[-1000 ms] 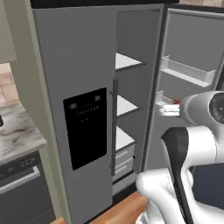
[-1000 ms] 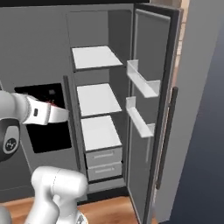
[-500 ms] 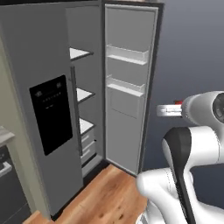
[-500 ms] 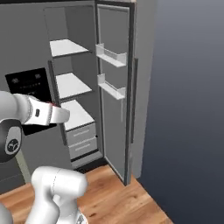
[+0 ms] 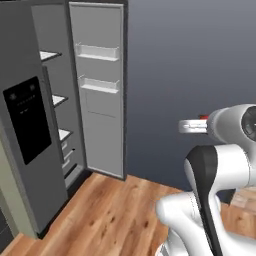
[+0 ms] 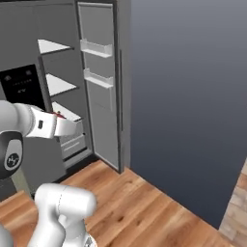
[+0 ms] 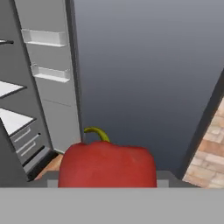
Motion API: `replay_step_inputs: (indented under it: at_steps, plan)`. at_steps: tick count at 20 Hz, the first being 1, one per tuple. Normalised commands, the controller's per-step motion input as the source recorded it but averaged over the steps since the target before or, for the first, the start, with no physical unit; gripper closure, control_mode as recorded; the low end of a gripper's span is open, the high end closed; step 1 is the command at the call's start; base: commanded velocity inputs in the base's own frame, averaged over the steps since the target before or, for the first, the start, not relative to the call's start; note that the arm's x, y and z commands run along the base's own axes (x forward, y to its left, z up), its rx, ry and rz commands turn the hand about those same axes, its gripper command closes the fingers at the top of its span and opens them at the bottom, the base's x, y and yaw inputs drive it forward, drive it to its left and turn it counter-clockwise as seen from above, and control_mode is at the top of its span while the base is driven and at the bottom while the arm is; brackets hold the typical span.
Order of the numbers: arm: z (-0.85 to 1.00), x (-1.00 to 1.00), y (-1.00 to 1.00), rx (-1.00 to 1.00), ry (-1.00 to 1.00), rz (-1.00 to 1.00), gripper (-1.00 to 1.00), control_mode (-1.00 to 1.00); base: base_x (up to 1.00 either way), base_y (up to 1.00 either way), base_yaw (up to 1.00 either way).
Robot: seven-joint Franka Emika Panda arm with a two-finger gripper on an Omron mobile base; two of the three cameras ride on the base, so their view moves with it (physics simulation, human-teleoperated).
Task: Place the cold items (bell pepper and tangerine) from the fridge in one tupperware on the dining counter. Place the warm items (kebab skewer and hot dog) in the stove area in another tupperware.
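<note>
A red bell pepper (image 7: 107,164) with a curled green stem fills the bottom of the hand view, and my gripper (image 7: 107,180) is shut on it. In the left base view the hand (image 5: 187,126) juts left from the arm at mid height, a sliver of the red bell pepper (image 5: 202,117) showing on top. The right base view has the gripper (image 6: 76,128) pointing right, in front of the open fridge (image 6: 58,87). The tangerine, kebab skewer, hot dog and tupperware are out of view.
The fridge door (image 5: 100,95) stands wide open with two bare door bins (image 5: 97,51). White shelves (image 6: 58,84) and drawers (image 6: 72,144) sit inside. A dark wall (image 5: 190,60) lies ahead, wood floor (image 6: 144,202) below, and brickwork (image 7: 210,153) at the right.
The base has turned right, so the fridge has slid to the left of both base views and the dark wall has come in. The bell pepper stays in the gripper.
</note>
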Motion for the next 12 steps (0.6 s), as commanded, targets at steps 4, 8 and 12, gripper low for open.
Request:
replay_step_inputs:
  at_steps: [4, 8, 12]
  plan:
    - [0.0, 0.0, 0.0, 0.0, 0.0, 0.0, 1.0, 1.0, -1.0, 0.03, -0.44]
    - [0.0, 0.0, 0.0, 0.0, 0.0, 0.0, 1.0, 1.0, -1.0, 0.0, -0.4]
    - [0.0, 0.0, 0.0, 0.0, 0.0, 0.0, 1.0, 1.0, -1.0, 0.0, -0.38]
